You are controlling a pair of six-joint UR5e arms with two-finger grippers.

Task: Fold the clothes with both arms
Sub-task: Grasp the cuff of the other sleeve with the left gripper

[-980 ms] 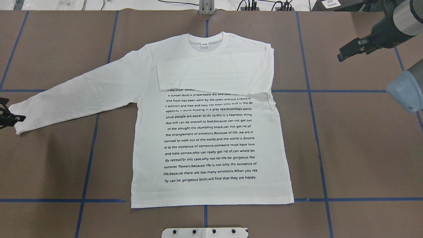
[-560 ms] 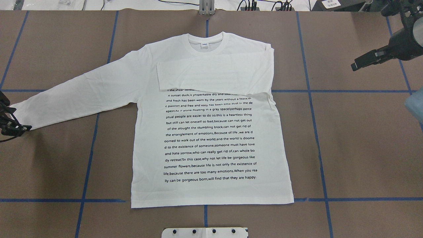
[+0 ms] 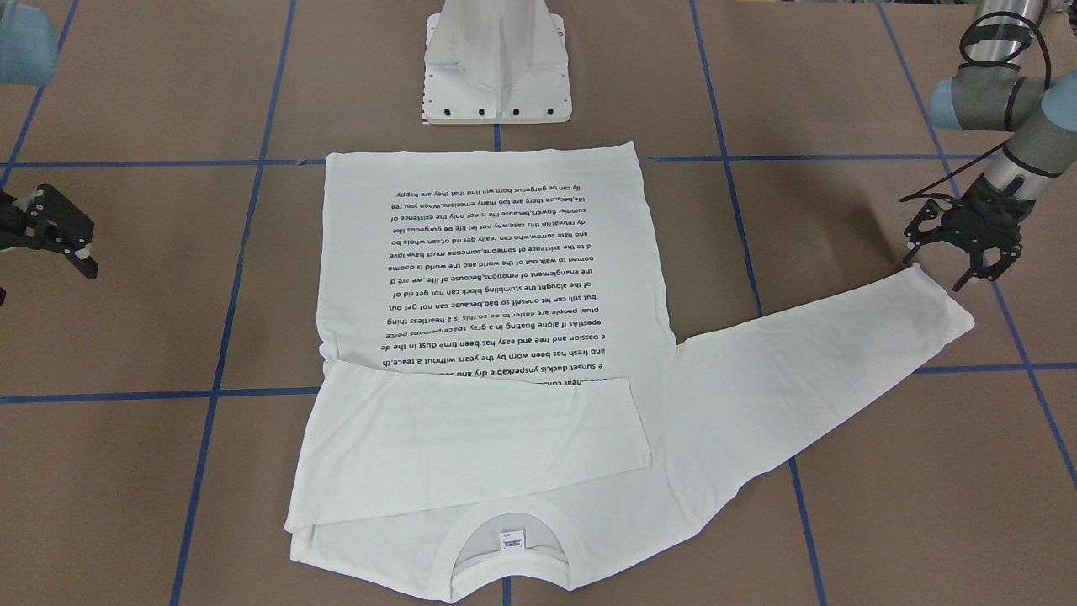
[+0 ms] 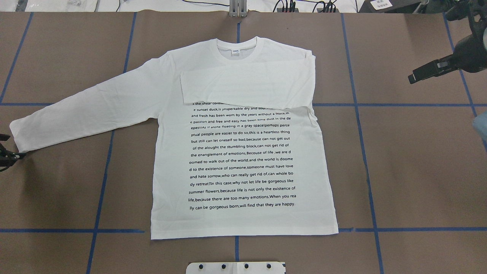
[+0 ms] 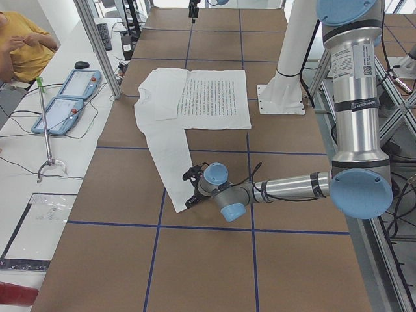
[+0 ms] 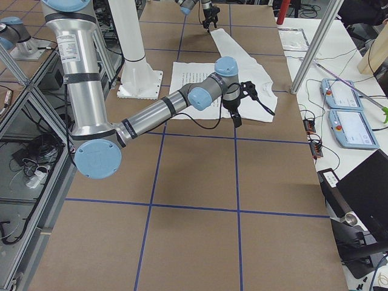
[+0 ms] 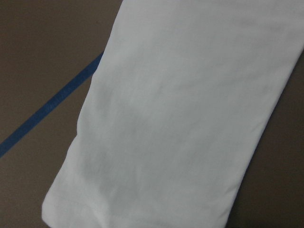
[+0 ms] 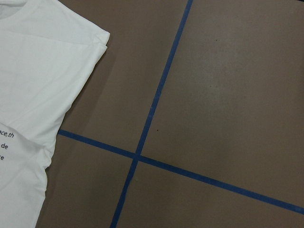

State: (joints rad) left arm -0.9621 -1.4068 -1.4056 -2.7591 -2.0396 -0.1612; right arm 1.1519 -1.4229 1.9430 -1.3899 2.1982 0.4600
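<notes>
The white long-sleeved T-shirt [image 4: 243,152] lies flat on the brown table, black text side up, collar [image 4: 236,47] at the far side. One sleeve is folded across the chest [image 4: 247,83]. The other sleeve [image 4: 83,110] stretches out flat towards my left arm. My left gripper [image 3: 941,268] hovers open at the cuff's [image 3: 942,303] near corner, nothing between its fingers; its wrist view looks down on the cuff [image 7: 180,123]. My right gripper [image 3: 63,244] is open and empty, well off the shirt's folded side, seen overhead as the right gripper [image 4: 430,72].
The white pedestal [image 3: 496,67] stands at the table's robot side, just behind the shirt's hem. Blue tape lines [image 4: 357,104] cross the brown table. A side bench holds two teach pendants [image 5: 65,97], and a person [image 5: 23,45] sits beyond it.
My left gripper has slid along the cuff's end towards the robot's side. My right gripper has drawn back to the right, away from the shirt. The shirt has not moved.
</notes>
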